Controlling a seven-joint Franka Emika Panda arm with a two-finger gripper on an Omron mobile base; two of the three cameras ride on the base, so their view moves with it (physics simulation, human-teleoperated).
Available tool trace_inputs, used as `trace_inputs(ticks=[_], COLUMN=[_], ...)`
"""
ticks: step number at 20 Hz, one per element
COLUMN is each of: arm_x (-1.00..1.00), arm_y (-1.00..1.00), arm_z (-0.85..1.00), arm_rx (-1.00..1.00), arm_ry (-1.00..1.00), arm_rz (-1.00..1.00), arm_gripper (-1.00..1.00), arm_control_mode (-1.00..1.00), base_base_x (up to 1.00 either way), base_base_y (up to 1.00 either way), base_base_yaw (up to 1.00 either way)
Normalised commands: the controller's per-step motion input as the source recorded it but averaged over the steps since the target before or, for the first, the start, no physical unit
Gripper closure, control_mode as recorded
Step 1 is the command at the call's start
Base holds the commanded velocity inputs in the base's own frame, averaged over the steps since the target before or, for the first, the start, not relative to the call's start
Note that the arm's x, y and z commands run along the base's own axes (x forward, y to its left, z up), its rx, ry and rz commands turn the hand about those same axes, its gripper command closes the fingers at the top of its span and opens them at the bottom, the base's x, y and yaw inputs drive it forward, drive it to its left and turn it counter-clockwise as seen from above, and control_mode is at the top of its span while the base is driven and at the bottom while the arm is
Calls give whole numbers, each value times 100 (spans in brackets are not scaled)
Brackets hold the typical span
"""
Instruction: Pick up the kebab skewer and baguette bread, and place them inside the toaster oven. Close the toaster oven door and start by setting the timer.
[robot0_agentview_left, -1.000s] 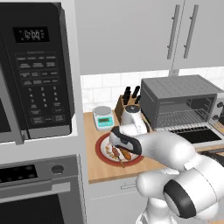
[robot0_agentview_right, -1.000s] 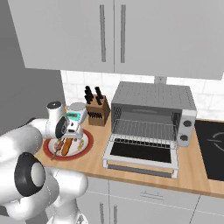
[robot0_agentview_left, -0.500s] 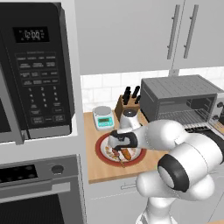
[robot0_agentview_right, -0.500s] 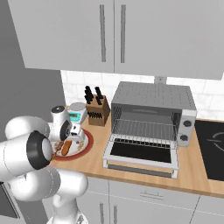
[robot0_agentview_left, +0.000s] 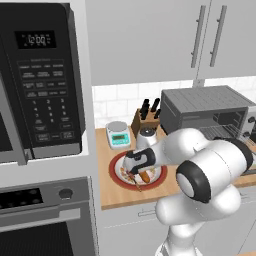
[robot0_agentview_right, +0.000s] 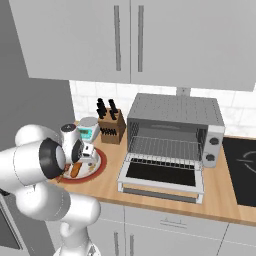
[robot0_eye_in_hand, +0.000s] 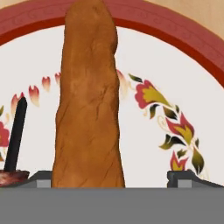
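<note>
Over the last second the arm has swung round and lowered its gripper (robot0_agentview_left: 136, 172) onto the red-rimmed plate (robot0_agentview_left: 118, 164), so that the jaws now stand wide on either side of the baguette bread (robot0_eye_in_hand: 89, 100), not yet closed on it; a grasp of the loaf looks like the step in hand. The kebab skewer (robot0_eye_in_hand: 14, 135) lies just beside it, mostly cut off, while the toaster oven (robot0_agentview_right: 172, 131) waits, its toaster oven door (robot0_agentview_right: 161, 175) down.
</note>
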Motion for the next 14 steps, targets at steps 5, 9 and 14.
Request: trace_inputs(ticks=[5,9,14], arm_x=[0,-4,-34], arm_y=[0,0,-13], arm_z=[-13,-9,42], arm_rx=[0,0,1], arm_ry=[0,0,-2], arm_rz=[0,0,0], arm_gripper=[100,100,100], arm_control_mode=[-100,-100,-100], base_base_x=[0,0,0], base_base_y=[0,0,0], base_base_yaw=[0,0,0])
